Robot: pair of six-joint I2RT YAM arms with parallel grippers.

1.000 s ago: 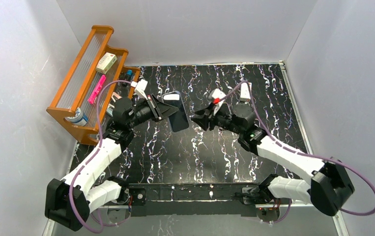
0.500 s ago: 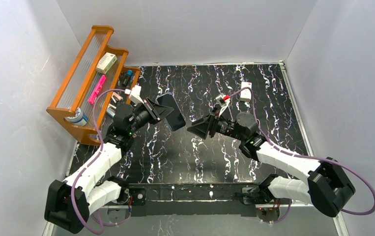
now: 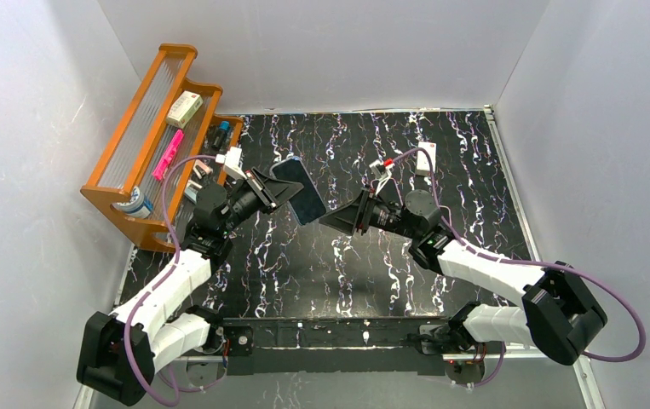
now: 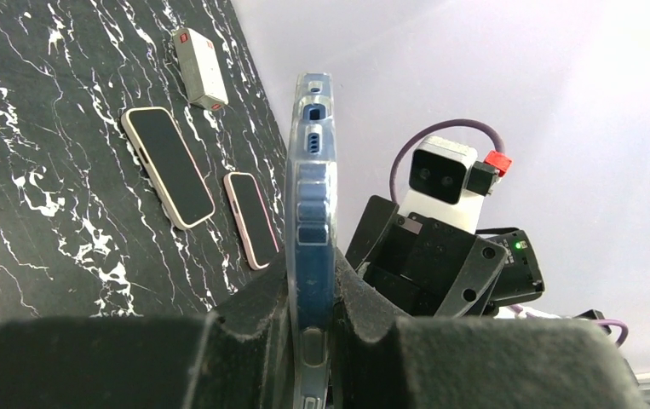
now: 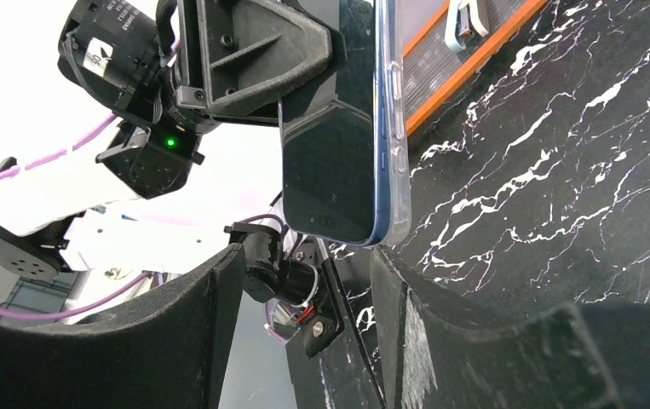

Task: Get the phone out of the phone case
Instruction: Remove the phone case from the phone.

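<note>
Black, white-veined tabletop (image 3: 372, 264) boxed in by plain white walls, with an orange rack (image 3: 146, 136) along the back left edge. Raised off the surface near the middle: the phone (image 3: 301, 192), in its clear phone case (image 4: 313, 187), pinched in the left hand (image 3: 277, 189), whose fingers (image 4: 253, 315) press tight against both flat faces near one end. Stands tilted, dark face and blue edge turned toward the right arm. Opposite it, the right hand (image 3: 336, 220), spread well apart and gripping nothing, fingers (image 5: 176, 341) just below the phone's free end and not touching it. Farther off on the tabletop, in the left wrist view: two more phones (image 4: 168, 166) side by side, screens up, and a small white box (image 4: 200, 68) just beyond them.
</note>
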